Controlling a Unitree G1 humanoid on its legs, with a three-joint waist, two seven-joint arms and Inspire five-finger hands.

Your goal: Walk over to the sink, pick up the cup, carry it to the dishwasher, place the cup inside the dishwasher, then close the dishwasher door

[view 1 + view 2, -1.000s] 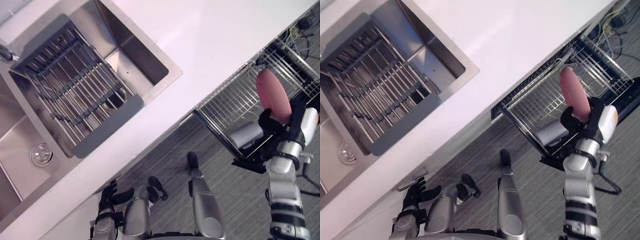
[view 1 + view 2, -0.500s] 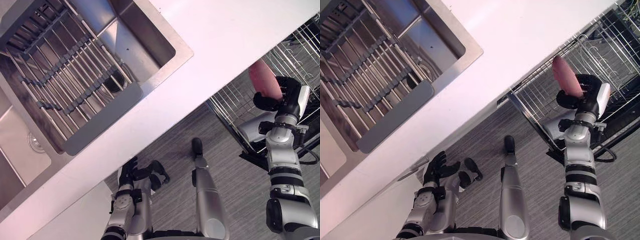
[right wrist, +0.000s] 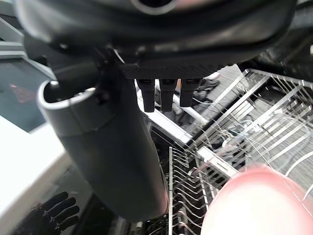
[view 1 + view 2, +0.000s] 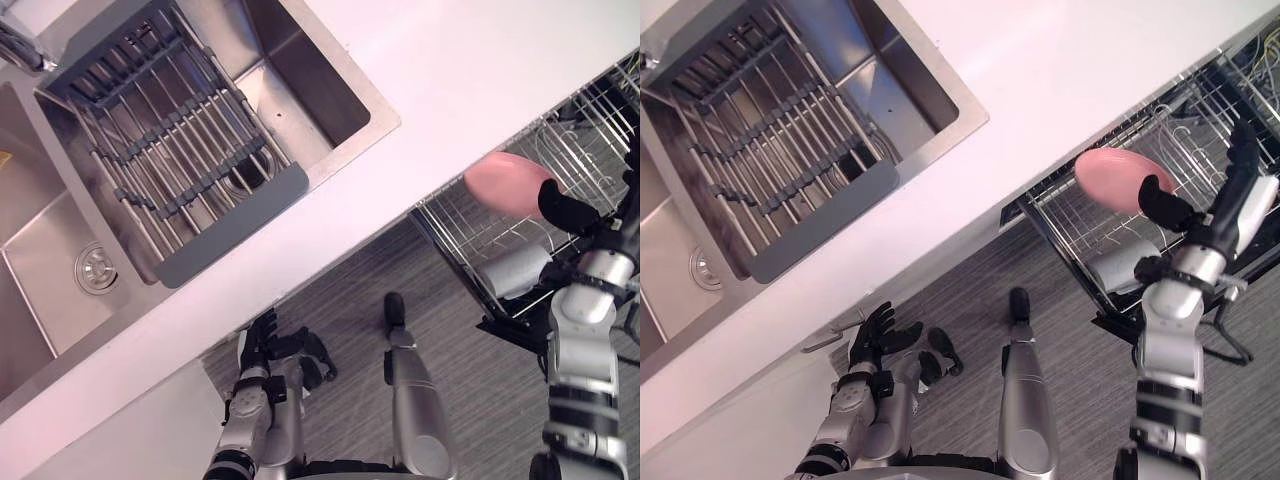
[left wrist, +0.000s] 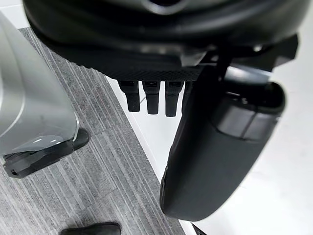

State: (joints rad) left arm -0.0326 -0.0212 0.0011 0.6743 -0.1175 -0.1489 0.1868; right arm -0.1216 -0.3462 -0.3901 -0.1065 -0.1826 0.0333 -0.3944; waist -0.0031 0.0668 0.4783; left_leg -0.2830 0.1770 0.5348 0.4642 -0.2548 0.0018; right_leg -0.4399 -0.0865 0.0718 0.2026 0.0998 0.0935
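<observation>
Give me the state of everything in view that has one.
Dishwasher rack: pulled out, door open.
Right hand: open, fingers straight.
Cup: on its side over that rack, by the right hand's thumb, ungripped; resting or not, can't tell.
Left hand: open, idle.
Sink: grid laid across one basin.

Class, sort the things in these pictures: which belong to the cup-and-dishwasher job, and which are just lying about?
Job: pink cup at the right hand, above the dishwasher's wire rack; sink.

Lying about: grey drying rack across the sink; drain strainer; left hand, open, down beside the counter.
</observation>
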